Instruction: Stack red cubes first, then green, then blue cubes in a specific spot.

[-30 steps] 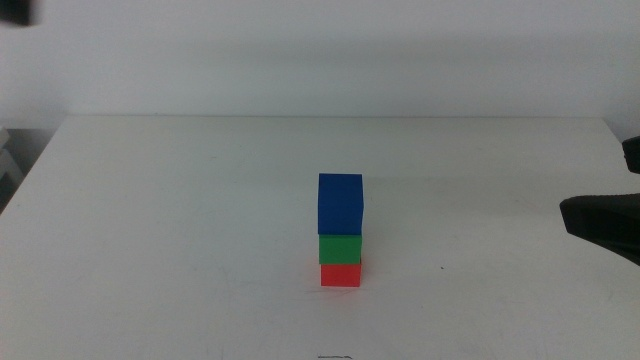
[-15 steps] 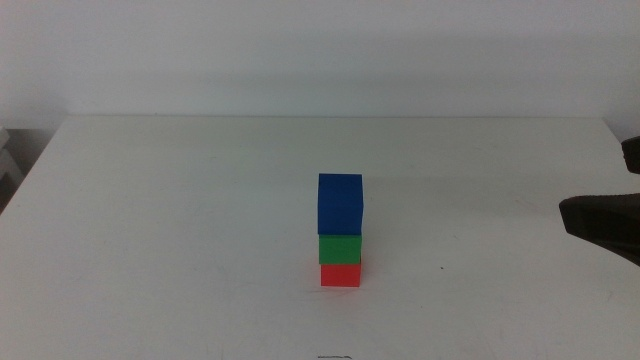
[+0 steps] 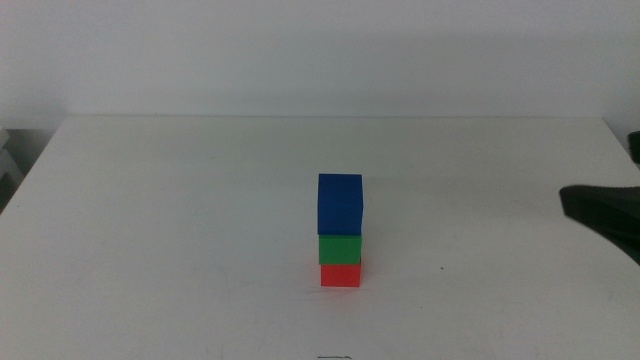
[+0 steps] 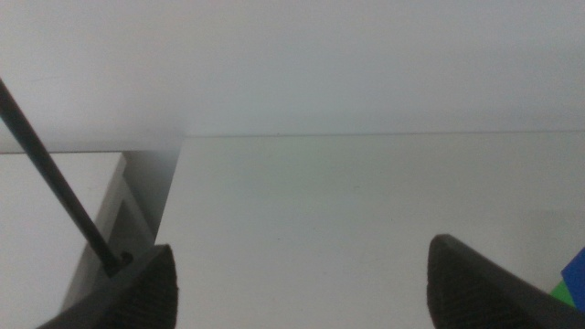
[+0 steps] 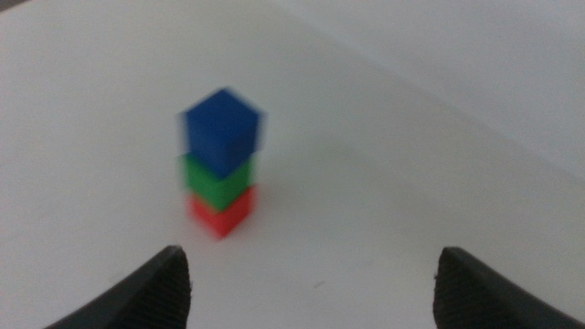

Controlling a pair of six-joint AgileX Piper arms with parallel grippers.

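Note:
In the middle view three cubes stand in one stack on the white table [image 3: 150, 200]: the red cube [image 3: 341, 274] at the bottom, the green cube [image 3: 340, 248] on it, the blue cube [image 3: 340, 204] on top. My right gripper [image 3: 600, 215] hovers at the right edge, well apart from the stack. Its wrist view shows it open [image 5: 311, 274] and empty, facing the blue cube [image 5: 222, 128], green cube [image 5: 216, 180] and red cube [image 5: 219, 212]. My left gripper [image 4: 302, 270] is open and empty, out of the middle view, with slivers of the blue cube [image 4: 576, 270] and green cube [image 4: 571, 294] beside one jaw.
The table's left edge [image 4: 174, 201] drops to a lower white surface [image 4: 55, 192] crossed by a thin dark rod [image 4: 55, 183]. A pale wall stands behind the table's far edge [image 3: 330, 117].
A dark shape in the top left corner of the middle view is gone. The right gripper has shifted slightly at the right edge. The stack has not moved.

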